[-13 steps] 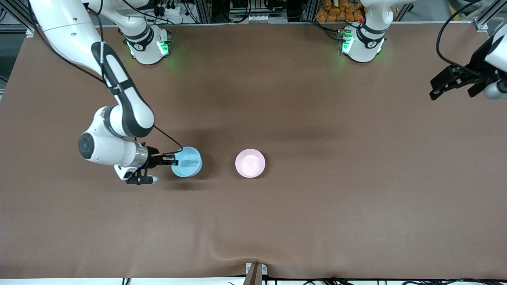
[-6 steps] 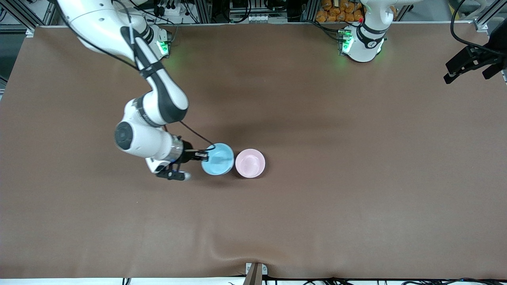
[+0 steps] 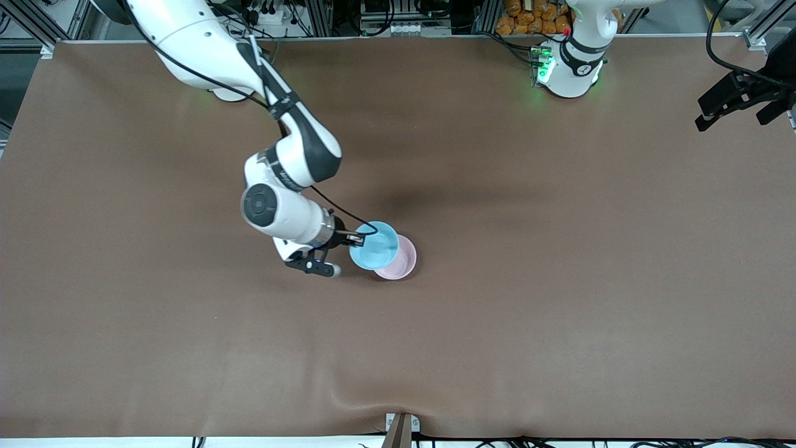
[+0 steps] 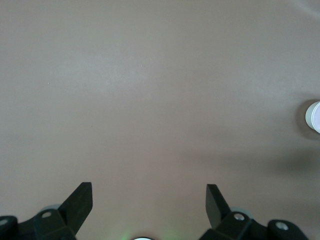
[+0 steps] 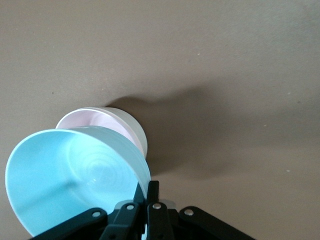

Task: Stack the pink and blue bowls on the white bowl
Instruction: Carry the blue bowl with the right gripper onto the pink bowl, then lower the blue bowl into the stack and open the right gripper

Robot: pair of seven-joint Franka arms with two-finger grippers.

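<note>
My right gripper [image 3: 356, 238] is shut on the rim of the light blue bowl [image 3: 374, 245] and holds it tilted in the air, partly over the pale pink bowl [image 3: 405, 262]. The pink bowl sits in the white bowl on the brown table. The right wrist view shows the blue bowl [image 5: 70, 180] pinched in my right gripper [image 5: 150, 192], with the pink bowl [image 5: 97, 120] just past its rim; the white bowl's outer wall shows around the pink one. My left gripper [image 3: 731, 121] waits open and empty in the air at the left arm's end of the table; its wrist view shows it [image 4: 150, 192] over bare table.
The brown table cover [image 3: 497, 336] has a wrinkle at the edge nearest the front camera. A small pale round thing [image 4: 314, 116] sits at the edge of the left wrist view; I cannot tell what it is.
My right arm carried the blue bowl toward the pink bowl, from well apart to overlapping it. My left gripper drew back toward its table end, then held still.
</note>
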